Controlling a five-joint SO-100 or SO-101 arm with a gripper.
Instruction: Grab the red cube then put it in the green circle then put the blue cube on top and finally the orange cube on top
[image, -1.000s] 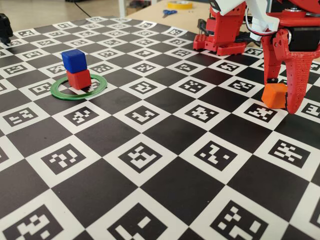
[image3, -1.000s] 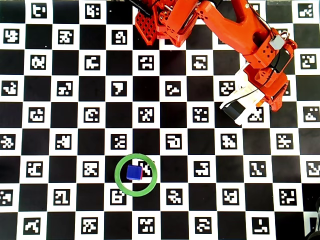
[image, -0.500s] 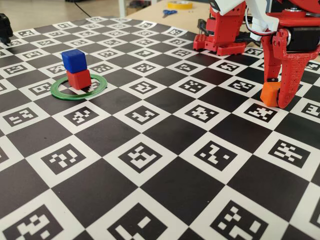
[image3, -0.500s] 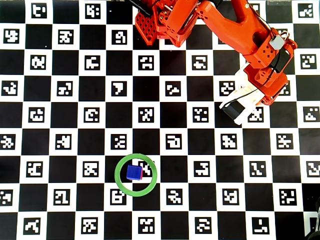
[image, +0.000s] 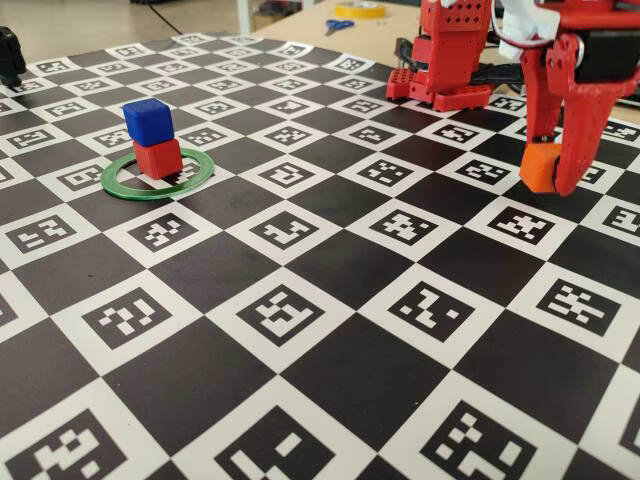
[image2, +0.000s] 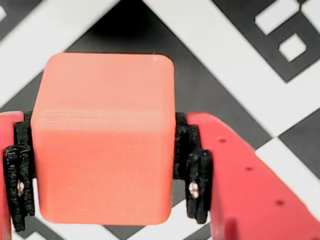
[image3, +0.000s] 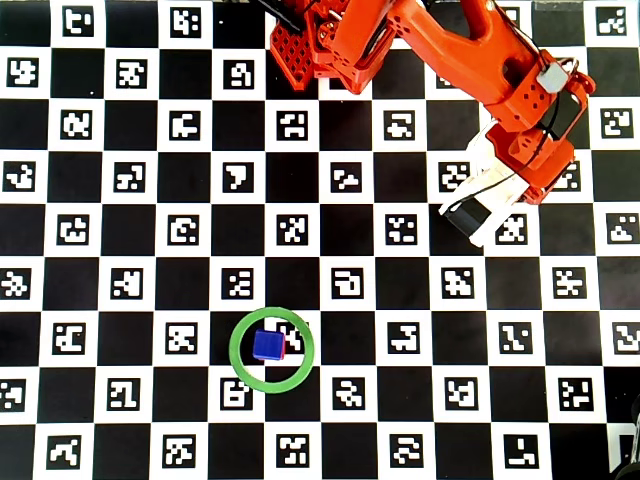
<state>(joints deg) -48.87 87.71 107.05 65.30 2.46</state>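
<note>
In the fixed view, your arm (image: 470, 50) stands at the far right of the checkered board (image: 300, 250) and bends so that the gripper (image: 550, 172) points straight down. The orange cube (image: 540, 168) sits between its two red fingers (image: 575, 140), lifted clear of the board. Far away on the left, the red cube (image: 158, 157) rests inside the green circle (image: 190, 178), and the blue cube (image: 148, 119) stands on top of it, turned a little against the cube below. Scissors (image: 338, 25) and a yellow tape roll (image: 360, 9) lie on the table behind the board.

In the wrist view, you see the orange cube (image2: 102, 137) filling about a third of the picture. The jaws are closed on it: black pads (image2: 192, 170) press its left and right faces, and the board is blurred underneath.

In the overhead view, your arm (image3: 470, 60) reaches from its base at the top middle toward the right side, with the wrist folded downward, so the gripper and the orange cube are hidden under it. The blue cube (image3: 266, 345) covers the red cube (image3: 282, 349) almost fully, and both sit inside the green circle (image3: 240, 365), near its middle, well apart from the arm.
</note>
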